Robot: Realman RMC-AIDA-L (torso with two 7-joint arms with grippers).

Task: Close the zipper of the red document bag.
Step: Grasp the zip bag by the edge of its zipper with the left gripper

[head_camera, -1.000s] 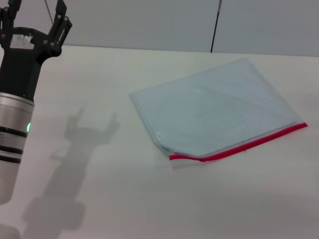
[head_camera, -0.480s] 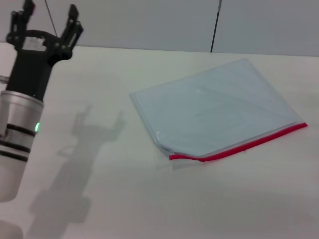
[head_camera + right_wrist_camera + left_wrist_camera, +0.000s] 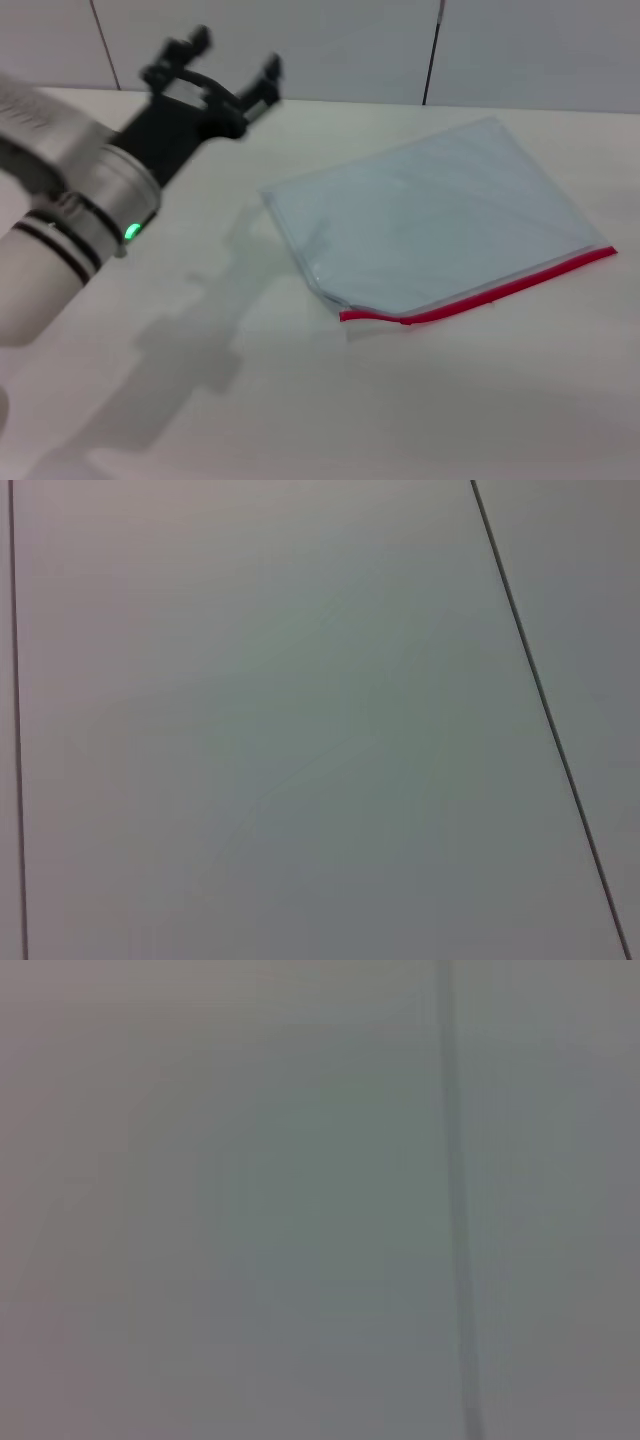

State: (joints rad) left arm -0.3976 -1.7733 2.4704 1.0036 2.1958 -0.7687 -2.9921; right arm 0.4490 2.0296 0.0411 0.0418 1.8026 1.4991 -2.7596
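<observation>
Left tool (image 3: pixel 232 62) (fingers wide) hovers beside the red document bag (image 3: pixel 430 215) — flat, translucent, zipper (image 3: pixel 480 293) red-edged.

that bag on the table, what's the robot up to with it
The robot is meant to zip it shut, but nothing is touching it yet. The red document bag lies flat on the white table, its zipper along the edge nearest the robot. The left gripper is raised above the table to the bag's left, fingers spread open and holding nothing. The right arm is out of sight.
</observation>
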